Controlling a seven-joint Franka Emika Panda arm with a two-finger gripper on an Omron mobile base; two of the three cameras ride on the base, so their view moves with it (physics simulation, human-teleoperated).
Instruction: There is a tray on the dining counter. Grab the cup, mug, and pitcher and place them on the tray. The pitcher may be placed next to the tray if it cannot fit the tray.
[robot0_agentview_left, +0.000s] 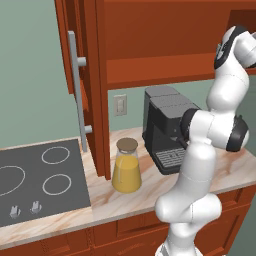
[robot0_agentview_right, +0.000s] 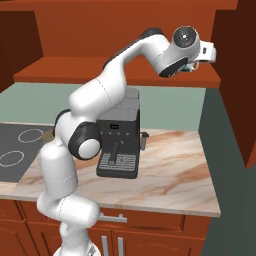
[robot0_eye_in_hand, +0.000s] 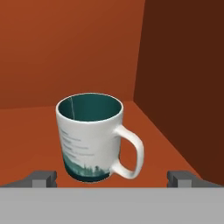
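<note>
Claw (robot0_eye_in_hand: 112, 178) gapes wide, mug (robot0_eye_in_hand: 95, 137) upright just ahead between its tips.

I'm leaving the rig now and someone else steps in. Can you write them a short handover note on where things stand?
Tool: open, holding nothing, raised into the upper cabinet and aimed at the mug.
Mug: upright on the cabinet shelf, handle toward the right of the hand view, between the open fingertips' lines but not gripped.
Pitcher: on the counter between the stovetop and the coffee machine, lid on.
Done: nothing placed that these views show.
Left: grasp the mug, carry it to the tray; then pitcher and cup.
</note>
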